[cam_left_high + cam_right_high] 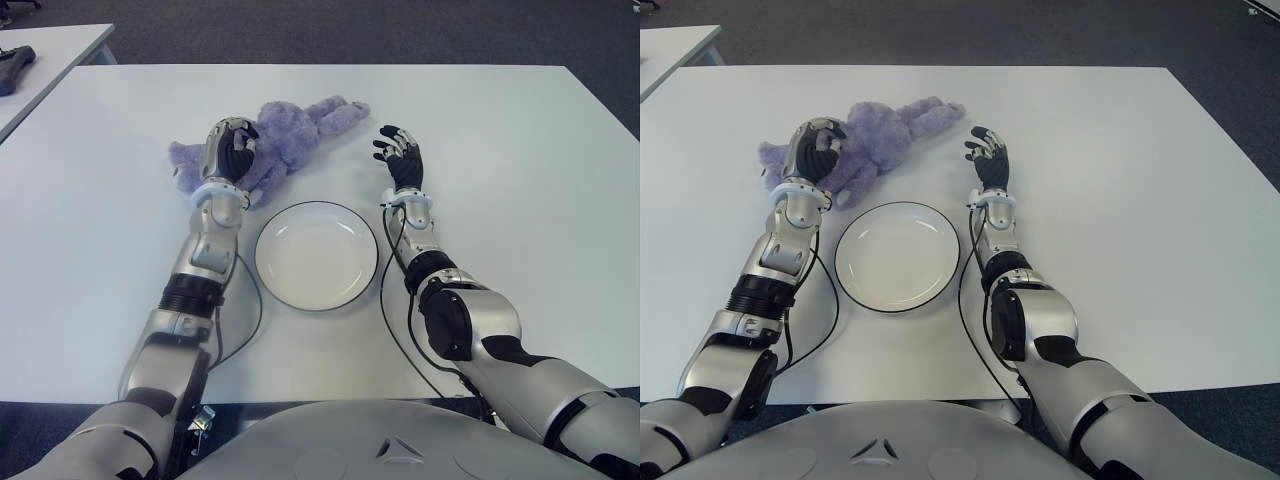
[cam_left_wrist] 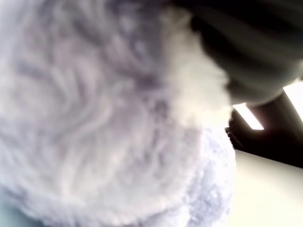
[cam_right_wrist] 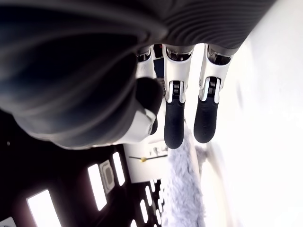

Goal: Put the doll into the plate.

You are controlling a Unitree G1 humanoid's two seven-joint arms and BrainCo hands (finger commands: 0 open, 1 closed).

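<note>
In the left eye view, a lilac plush doll [image 1: 285, 135] lies stretched on the white table [image 1: 520, 180], just beyond the plate [image 1: 316, 255] and to its left. The left hand [image 1: 229, 150] sits on top of the doll's middle, its dark fingers [image 1: 240, 150] curled down into the fur, gripping the body. The plate is round, shallow and white with a thin dark rim, and holds nothing. The right hand [image 1: 402, 157] shows beyond the plate's right edge, apart from the doll, fingers loosely spread and holding nothing.

The right eye view shows the same layout: the doll's fluffy limbs reach toward the right hand [image 1: 989, 158] without touching it.

The left wrist view is filled with soft, shaggy pale fur [image 2: 109, 118] pressed close against the camera.

In the right wrist view, smooth black-tipped fingers [image 3: 174, 123] hang straight and relaxed, the doll's fuzzy edge [image 3: 182, 189] lying farther off.
</note>
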